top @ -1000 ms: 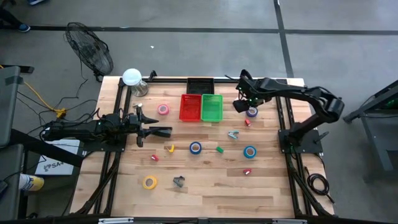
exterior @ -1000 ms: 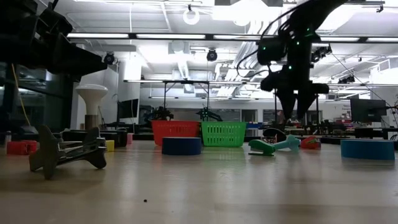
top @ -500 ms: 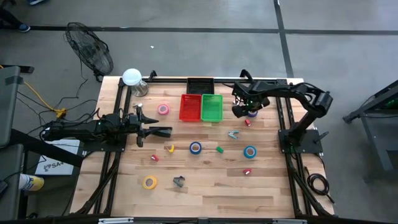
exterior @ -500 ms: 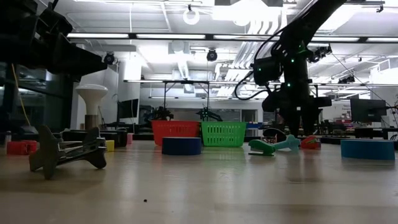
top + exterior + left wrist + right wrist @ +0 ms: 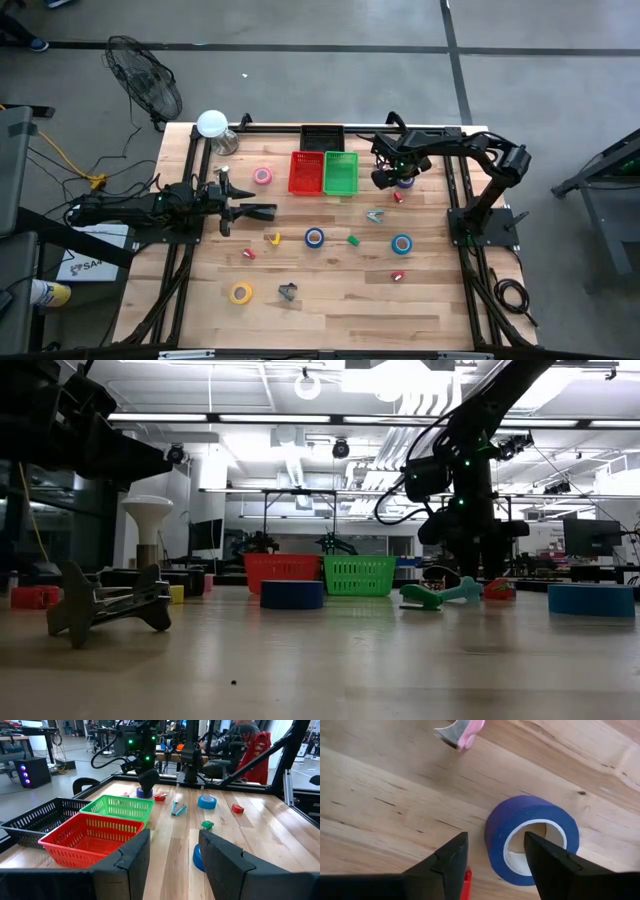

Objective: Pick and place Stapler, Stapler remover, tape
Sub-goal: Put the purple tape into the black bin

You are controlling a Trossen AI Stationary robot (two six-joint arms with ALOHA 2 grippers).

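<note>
My right gripper (image 5: 495, 839) is open and points down over a purple-blue tape roll (image 5: 532, 840) lying flat at the table's far right (image 5: 405, 182). One finger (image 5: 451, 857) is outside the roll and the other (image 5: 546, 857) is over its open centre. I cannot tell whether they touch it. Pink (image 5: 262, 176), blue (image 5: 314, 237), blue (image 5: 401, 243) and yellow (image 5: 240, 293) rolls lie flat on the table. A teal stapler remover (image 5: 375, 216) lies near the middle, and a grey one (image 5: 288, 291) nearer the front. The stapler lies by my left gripper. My left gripper (image 5: 172, 847) waits open and level at the table's left.
Red (image 5: 305, 172) and green (image 5: 341, 172) baskets stand side by side just left of the right gripper, with a black basket (image 5: 322, 135) behind them. A pink-handled piece (image 5: 460, 731) lies close to the purple roll. Small red, yellow and green pieces are scattered mid-table.
My right gripper has come down over the purple tape roll and now stands low above the table. The roll has stayed where it was.
</note>
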